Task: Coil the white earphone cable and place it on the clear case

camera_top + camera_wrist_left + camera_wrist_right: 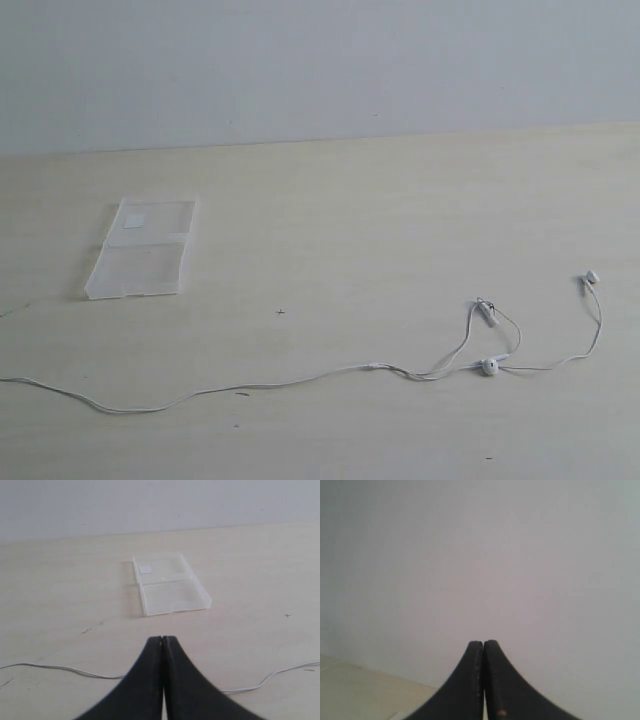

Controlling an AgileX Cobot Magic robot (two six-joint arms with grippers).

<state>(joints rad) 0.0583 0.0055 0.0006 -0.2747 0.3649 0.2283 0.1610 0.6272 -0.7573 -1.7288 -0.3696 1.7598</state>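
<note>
The white earphone cable [300,381] lies stretched out along the near part of the light wooden table. It runs from the left edge to a loose tangle with the inline remote [487,312] and two earbuds [489,367] at the right. The clear case [143,248] lies open and flat at the left. Neither gripper shows in the exterior view. In the left wrist view my left gripper [163,639] is shut and empty, above the cable [60,668], with the case [170,584] beyond it. My right gripper [483,643] is shut and empty, facing the wall.
A pale wall [320,60] rises behind the table's far edge. A small dark mark [281,311] sits on the table [350,220] between the case and the cable.
</note>
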